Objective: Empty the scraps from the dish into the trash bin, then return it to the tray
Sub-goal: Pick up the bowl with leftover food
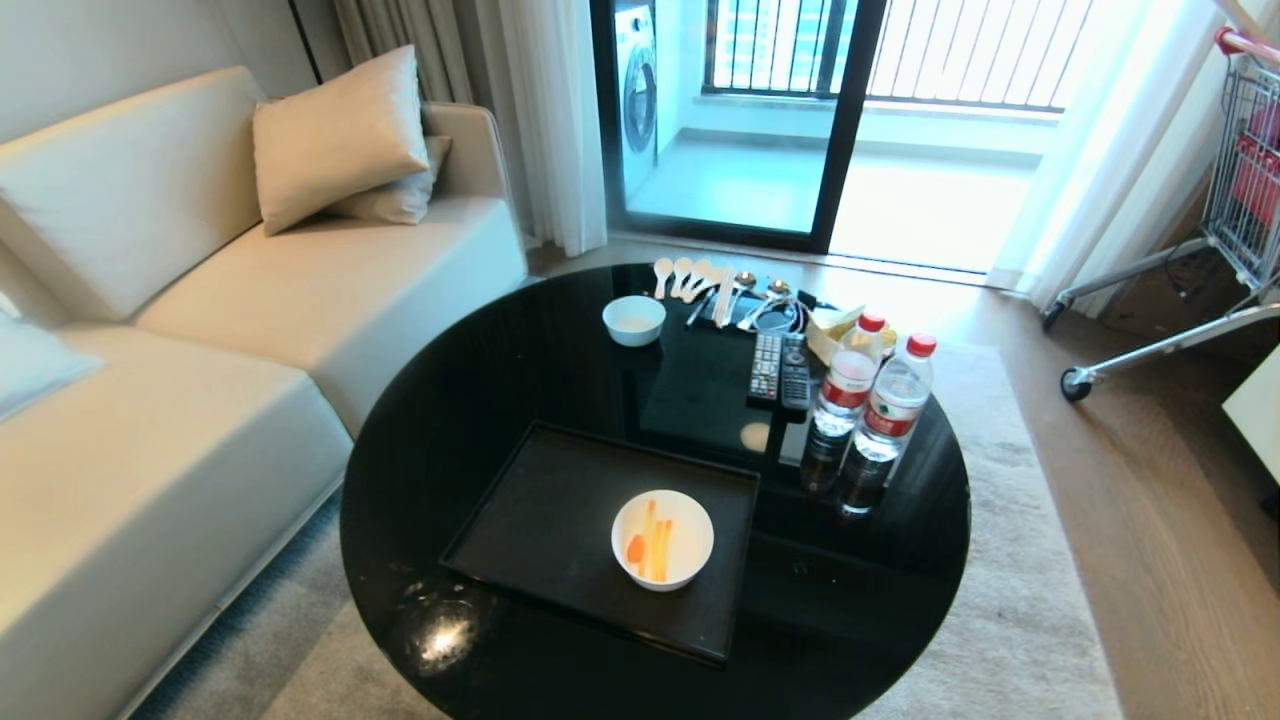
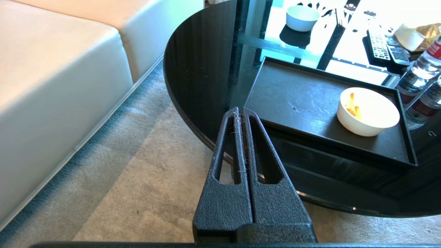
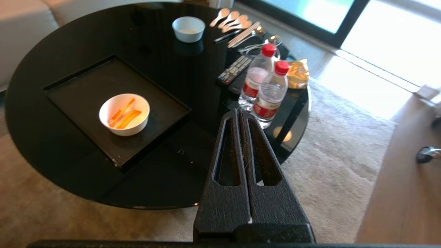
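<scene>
You are starting with the dish [image 1: 662, 539] sitting inside the tray [image 1: 540, 520], toward the tray's corner nearest the two water bottles [image 1: 872, 400], and the scraps [image 1: 650, 548] are lying in its bottom as a few orange and pale strips. Your right end effector [image 3: 240, 113] is hanging above the surface's [image 1: 470, 380] edge on the bottle side of the tray, its two fingers pressed fully together and gripping nothing; your left end effector [image 2: 240, 111] is hovering off the tray's opposite, sofa-side end, likewise closed tight and empty. The right one is looking like the better choice for the reach, so you are needing to spread its fingers wide before it gets near the dish. Judging by the deep, glossy wall, you are likely wanting one finger inside the rim and one outside, on the side of the dish facing away from the tray's middle, pinching firmly since the glaze may slip. Be keeping the approach clear of the bottles beside the tray. Be lifting level so the scraps are staying put. The trash bin is not showing in any view, so you are having to locate it before carrying
</scene>
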Robot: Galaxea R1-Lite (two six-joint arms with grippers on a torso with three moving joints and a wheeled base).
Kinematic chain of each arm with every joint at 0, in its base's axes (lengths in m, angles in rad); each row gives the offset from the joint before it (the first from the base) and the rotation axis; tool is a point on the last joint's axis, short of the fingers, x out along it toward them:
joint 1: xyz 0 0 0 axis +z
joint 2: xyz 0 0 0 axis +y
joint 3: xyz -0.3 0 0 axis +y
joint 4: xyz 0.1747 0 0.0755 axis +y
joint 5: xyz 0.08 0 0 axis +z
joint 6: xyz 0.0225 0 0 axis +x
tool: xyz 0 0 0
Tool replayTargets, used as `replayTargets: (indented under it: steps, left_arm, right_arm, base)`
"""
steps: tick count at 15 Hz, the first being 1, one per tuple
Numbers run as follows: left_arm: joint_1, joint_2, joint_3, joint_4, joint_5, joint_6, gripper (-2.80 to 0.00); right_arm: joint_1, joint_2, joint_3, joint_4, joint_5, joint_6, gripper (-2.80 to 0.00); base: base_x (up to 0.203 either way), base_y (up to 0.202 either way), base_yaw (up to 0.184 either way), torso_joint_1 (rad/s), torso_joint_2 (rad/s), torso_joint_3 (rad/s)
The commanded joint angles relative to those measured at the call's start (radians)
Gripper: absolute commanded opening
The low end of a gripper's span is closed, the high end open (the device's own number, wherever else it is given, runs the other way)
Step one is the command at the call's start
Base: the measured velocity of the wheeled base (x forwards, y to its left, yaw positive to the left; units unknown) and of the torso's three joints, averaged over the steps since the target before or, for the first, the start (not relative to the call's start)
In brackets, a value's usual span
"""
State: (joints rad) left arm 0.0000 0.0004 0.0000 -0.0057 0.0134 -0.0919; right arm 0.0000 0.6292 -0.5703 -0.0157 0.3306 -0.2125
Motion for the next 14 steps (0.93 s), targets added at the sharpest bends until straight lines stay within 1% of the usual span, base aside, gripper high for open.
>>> replayTargets:
  steps: [1,3,6,8,9,12,13,14]
  left_arm:
    - [0.000,0.000,0.000,0.000,0.000,-0.002,-2.80]
    - [0.000,0.000,0.000,0.000,0.000,0.000,-2.80]
    - [0.000,0.000,0.000,0.000,0.000,-0.001,-2.80]
    - [0.000,0.000,0.000,0.000,0.000,-0.002,-2.80]
    - [0.000,0.000,0.000,0.000,0.000,0.000,-2.80]
    - [0.000,0.000,0.000,0.000,0.000,-0.001,-2.80]
    - [0.000,0.000,0.000,0.000,0.000,-0.002,-2.80]
    - [0.000,0.000,0.000,0.000,0.000,-0.002,-2.80]
  right_arm:
    - [0.000,0.199,-0.045,-0.002,0.035,-0.005,-2.80]
    - [0.000,0.316,-0.075,-0.003,0.045,-0.004,-2.80]
    - [0.002,0.493,-0.169,-0.002,0.051,-0.002,-2.80]
    - [0.032,0.599,-0.252,-0.002,0.052,-0.002,-2.80]
    - [0.059,0.647,-0.285,-0.002,0.053,0.001,-2.80]
    - [0.195,0.762,-0.347,0.002,0.040,0.052,-2.80]
    - [0.233,0.793,-0.358,0.004,0.022,0.067,-2.80]
    - [0.285,0.827,-0.364,0.002,-0.016,0.089,-2.80]
  base:
    - [0.000,0.000,0.000,0.000,0.00,0.000]
    - [0.000,0.000,0.000,0.000,0.00,0.000]
    - [0.000,0.000,0.000,0.000,0.00,0.000]
    - [0.000,0.000,0.000,0.000,0.00,0.000]
    - [0.000,0.000,0.000,0.000,0.00,0.000]
    - [0.000,0.000,0.000,0.000,0.00,0.000]
    - [0.000,0.000,0.000,0.000,0.00,0.000]
    - [0.000,0.000,0.000,0.000,0.00,0.000]
